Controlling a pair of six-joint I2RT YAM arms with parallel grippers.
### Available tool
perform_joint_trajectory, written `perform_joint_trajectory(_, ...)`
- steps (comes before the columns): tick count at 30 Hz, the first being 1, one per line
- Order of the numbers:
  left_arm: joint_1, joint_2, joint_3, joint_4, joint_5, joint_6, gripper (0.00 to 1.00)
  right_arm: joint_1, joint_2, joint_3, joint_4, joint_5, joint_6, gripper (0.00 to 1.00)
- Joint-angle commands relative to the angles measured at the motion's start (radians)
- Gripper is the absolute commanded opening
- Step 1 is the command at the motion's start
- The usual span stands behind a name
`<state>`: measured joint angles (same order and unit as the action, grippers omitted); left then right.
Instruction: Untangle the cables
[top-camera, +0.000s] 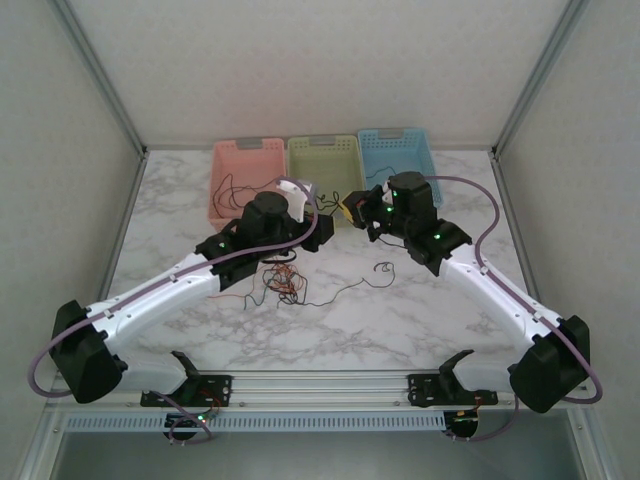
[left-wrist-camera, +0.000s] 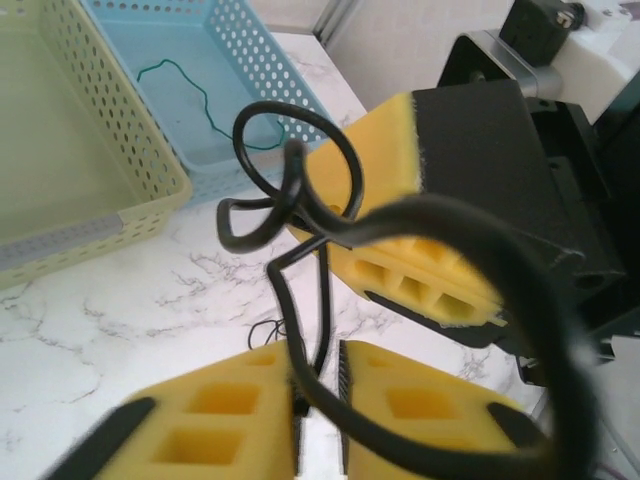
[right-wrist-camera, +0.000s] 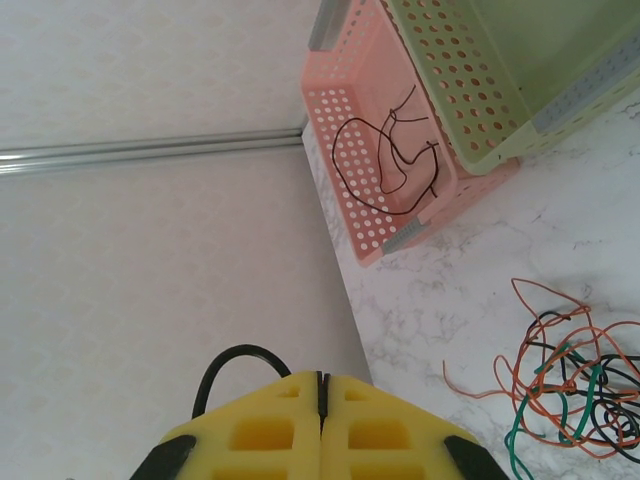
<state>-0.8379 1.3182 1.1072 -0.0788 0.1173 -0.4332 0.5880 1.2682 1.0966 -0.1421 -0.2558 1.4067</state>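
A black cable (left-wrist-camera: 268, 206) hangs in loops between my two grippers above the table. My left gripper (left-wrist-camera: 318, 352) is closing on it, the strand running through the narrow slot between its yellow fingers. My right gripper (right-wrist-camera: 321, 378) is shut on the same cable, and a black loop (right-wrist-camera: 225, 365) bulges out beside its fingers. In the top view the left gripper (top-camera: 328, 226) and the right gripper (top-camera: 351, 212) nearly meet in front of the baskets. A tangle of orange, black and green cables (top-camera: 281, 284) lies on the marble under the left arm, and one long black cable (top-camera: 381, 270) trails out of it to the right.
Three baskets stand at the back: pink (top-camera: 222, 178) with a black cable (right-wrist-camera: 385, 160), green (top-camera: 324, 145), and blue (top-camera: 393, 136) with a green cable (left-wrist-camera: 195, 85). Walls and frame posts close in the table's sides.
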Motion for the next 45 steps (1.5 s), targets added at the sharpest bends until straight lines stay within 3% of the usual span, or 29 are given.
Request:
perform_joint_trajectory(1,0.003,0.006,0.033,0.007,-0.032,0.011,0.06,0.009,-0.024,0.038,0.002,0.004,-0.006,0.0)
perform_joint_trajectory(2,0.005,0.004,0.033,0.005,-0.034,0.01,0.0,0.01,-0.027,0.039,-0.003,0.009,-0.01,0.0)
perform_joint_trajectory(11,0.008,-0.093,-0.047,-0.028,-0.028,0.0,0.0,-0.012,-0.053,0.059,-0.097,0.122,-0.119,0.0)
perform_joint_trajectory(17,0.006,-0.229,-0.148,-0.079,0.111,-0.034,0.0,-0.06,-0.08,0.062,-0.171,0.265,-0.241,0.0)
perform_joint_trajectory(25,0.006,-0.475,-0.229,-0.202,0.194,-0.05,0.0,-0.13,-0.102,0.027,-0.208,0.469,-0.38,0.0)
perform_joint_trajectory(34,0.006,-0.643,-0.207,-0.382,0.097,-0.014,0.0,-0.193,-0.142,-0.002,-0.232,0.545,-0.456,0.0)
perform_joint_trajectory(42,0.008,-0.649,-0.189,-0.415,0.024,0.0,0.0,-0.214,-0.128,-0.024,-0.192,0.454,-0.45,0.0)
perform_joint_trajectory(43,0.008,-0.641,-0.186,-0.418,0.001,-0.004,0.03,-0.213,-0.115,-0.021,-0.179,0.434,-0.444,0.0)
perform_joint_trajectory(45,0.009,-0.616,-0.17,-0.436,-0.062,-0.014,0.39,-0.214,-0.074,-0.006,-0.159,0.395,-0.428,0.0)
